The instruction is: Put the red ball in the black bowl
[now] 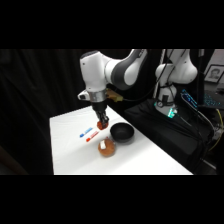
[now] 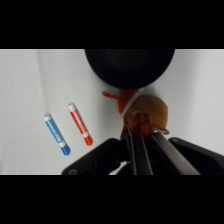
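White table [image 1: 70, 150] carries the black bowl [image 1: 122, 132]. Gripper [image 1: 102, 125] hangs just left of the bowl, fingers pinching the red ball [image 1: 101, 126] above the tabletop, near two markers [image 1: 88, 134].

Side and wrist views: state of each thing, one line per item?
gripper: shut on the red ball, raised above the table
red ball: held, not in the bowl
black bowl: upright, empty
orange-brown object: resting on table
red marker: lying flat
blue marker: lying flat beside it
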Controlling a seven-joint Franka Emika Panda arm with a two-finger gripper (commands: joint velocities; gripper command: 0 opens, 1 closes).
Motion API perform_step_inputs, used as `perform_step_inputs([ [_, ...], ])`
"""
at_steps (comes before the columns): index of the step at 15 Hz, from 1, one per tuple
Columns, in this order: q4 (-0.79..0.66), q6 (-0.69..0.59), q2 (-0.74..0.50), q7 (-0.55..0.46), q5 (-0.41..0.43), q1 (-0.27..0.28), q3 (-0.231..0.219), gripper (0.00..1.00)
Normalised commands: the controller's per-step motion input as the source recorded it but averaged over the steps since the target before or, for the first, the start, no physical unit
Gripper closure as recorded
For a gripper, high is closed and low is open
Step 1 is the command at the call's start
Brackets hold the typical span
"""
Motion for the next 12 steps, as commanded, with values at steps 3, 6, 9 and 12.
perform_step_inputs([
  [3, -0.59, 0.34, -0.43, 0.08, -0.016, -0.048, -0.013, 0.96],
  [6, -0.5, 0.31, -0.38, 0.06, 0.01, -0.045, -0.005, 0.96],
  [9, -0.44, 0.27, -0.33, 0.06, 0.021, -0.024, 0.01, 0.96],
  [12, -0.36, 0.28, -0.24, 0.03, 0.056, -0.028, 0.014, 0.96],
])
